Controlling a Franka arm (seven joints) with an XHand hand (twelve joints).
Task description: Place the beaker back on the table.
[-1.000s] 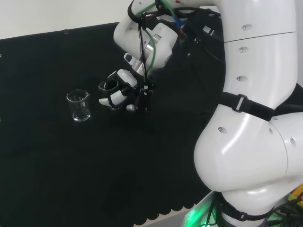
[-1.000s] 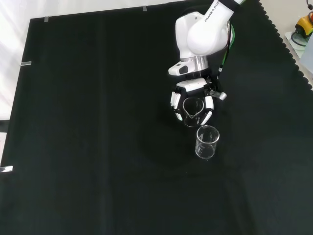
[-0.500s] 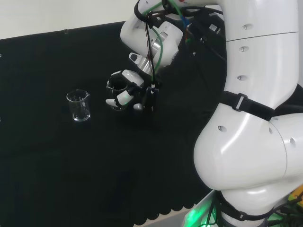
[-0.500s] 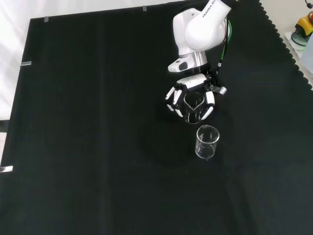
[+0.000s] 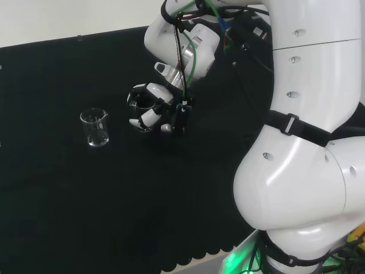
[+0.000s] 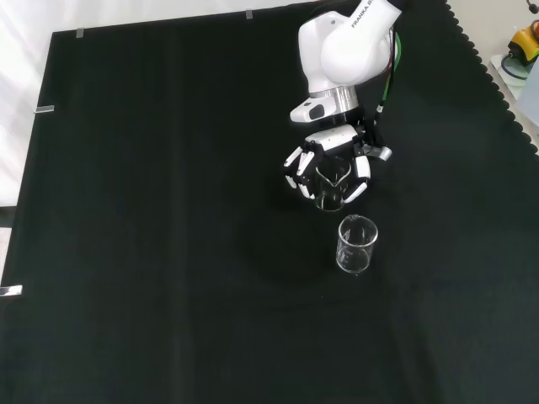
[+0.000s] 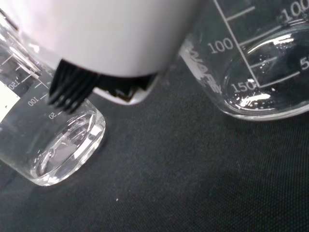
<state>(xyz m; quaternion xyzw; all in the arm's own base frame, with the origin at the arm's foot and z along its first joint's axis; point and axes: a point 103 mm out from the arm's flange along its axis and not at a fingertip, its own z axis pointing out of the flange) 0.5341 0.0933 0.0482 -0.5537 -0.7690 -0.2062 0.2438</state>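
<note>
A clear glass beaker (image 6: 332,187) sits between the curled fingers of the black and white hand (image 6: 334,143); it is upright, and I cannot tell whether its base touches the cloth. In the head view the hand (image 5: 149,108) hangs left of the arm's white links, with the held beaker's rim (image 5: 137,98) just showing. In the wrist view a ribbed black finger pad (image 7: 72,89) lies across the held beaker (image 7: 58,150). A second clear beaker (image 6: 356,244) stands alone on the black cloth just in front of the hand, apart from it.
The free-standing beaker (image 5: 94,128) is left of the hand in the head view, and in the wrist view this beaker (image 7: 260,72) is close by. The arm's white links (image 5: 308,148) rise at the right. Black cloth (image 6: 152,219) spreads wide on the front view's left.
The hand with its beaker has drawn back from the standing beaker: rightward and slightly up in the head view, up in the front view. The standing beaker has not moved.
</note>
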